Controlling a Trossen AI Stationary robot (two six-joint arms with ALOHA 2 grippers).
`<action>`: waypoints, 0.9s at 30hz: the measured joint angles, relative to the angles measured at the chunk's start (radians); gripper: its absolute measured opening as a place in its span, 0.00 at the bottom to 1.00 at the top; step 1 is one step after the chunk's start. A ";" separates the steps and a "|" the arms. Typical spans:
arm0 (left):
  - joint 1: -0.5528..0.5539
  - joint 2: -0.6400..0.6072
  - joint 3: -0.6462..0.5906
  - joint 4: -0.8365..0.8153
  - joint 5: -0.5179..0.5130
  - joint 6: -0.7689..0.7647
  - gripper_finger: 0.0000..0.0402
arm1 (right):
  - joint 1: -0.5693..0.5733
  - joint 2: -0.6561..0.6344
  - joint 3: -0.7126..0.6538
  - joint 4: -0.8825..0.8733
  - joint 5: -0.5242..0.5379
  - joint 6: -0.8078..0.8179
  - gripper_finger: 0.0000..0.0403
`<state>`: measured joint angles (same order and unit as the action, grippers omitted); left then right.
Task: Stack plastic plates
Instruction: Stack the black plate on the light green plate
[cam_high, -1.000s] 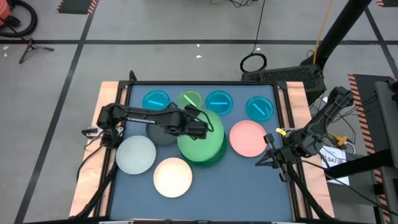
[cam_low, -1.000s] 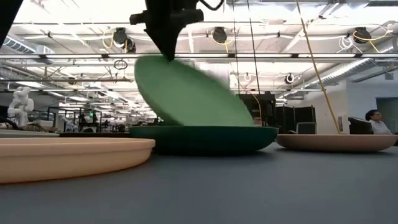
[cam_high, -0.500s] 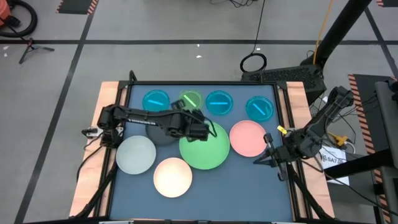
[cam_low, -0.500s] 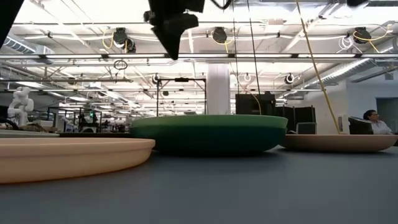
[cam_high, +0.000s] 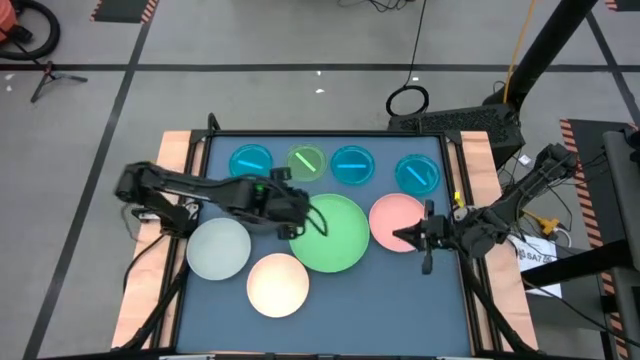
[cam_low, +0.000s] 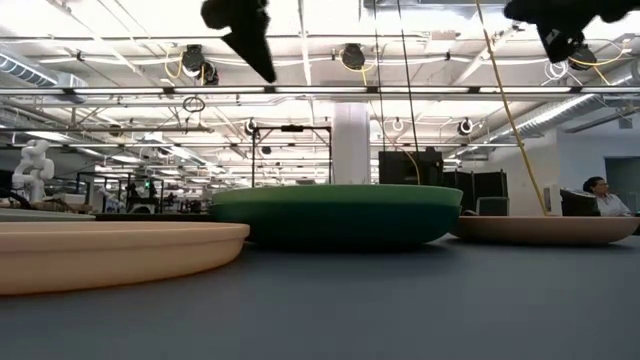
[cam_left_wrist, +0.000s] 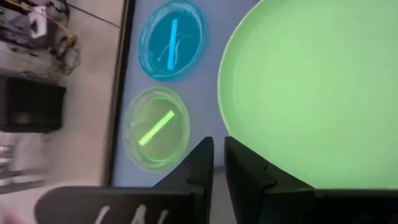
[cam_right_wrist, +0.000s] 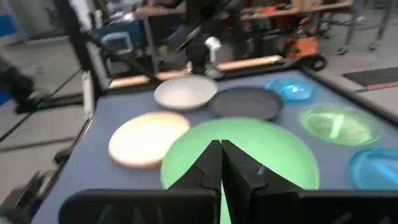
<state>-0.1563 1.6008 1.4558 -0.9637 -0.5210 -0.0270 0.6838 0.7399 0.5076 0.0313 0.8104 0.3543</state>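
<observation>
The light green plate (cam_high: 330, 236) lies flat inside the dark green plate (cam_low: 330, 226) at mid-table. My left gripper (cam_high: 303, 214) hovers slightly open above its left rim, touching nothing; in the left wrist view my left gripper (cam_left_wrist: 218, 163) has the light green plate (cam_left_wrist: 311, 93) beyond it. My right gripper (cam_high: 408, 237), shut, hangs over the near edge of the pink plate (cam_high: 398, 220). The pale grey plate (cam_high: 218, 248) and cream plate (cam_high: 277, 283) rest on the table. My left arm mostly covers the dark grey plate (cam_right_wrist: 245, 102).
Several small translucent plates sit along the far edge: cyan (cam_high: 251, 161), lime (cam_high: 306, 161), cyan (cam_high: 351, 165), cyan (cam_high: 417, 174). Wooden borders (cam_high: 172, 150) flank the blue table top. Bare table (cam_high: 390, 300) lies near the front right. A person (cam_low: 600, 195) sits far behind.
My left gripper let go of the light green plate's rim; the tilted plate dropped flat into the dark green plate. That gripper then turned but barely shifted. My right gripper moved left, over the pink plate's near edge.
</observation>
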 joint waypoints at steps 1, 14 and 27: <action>-0.005 -0.037 -0.046 0.030 0.008 -0.025 0.12 | -0.023 0.000 0.014 0.002 0.000 -0.015 0.00; -0.236 -0.248 -0.330 0.111 -0.123 -0.334 0.12 | -0.244 0.119 0.239 -0.135 -0.086 0.012 0.00; -0.285 -0.271 -0.337 0.114 -0.292 -0.083 0.12 | -0.552 0.367 0.534 -0.339 -0.386 -0.031 0.00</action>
<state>-0.4411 1.3298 1.1192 -0.8500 -0.8127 -0.1097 0.1315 1.1069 1.0418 -0.3073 0.4247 0.3236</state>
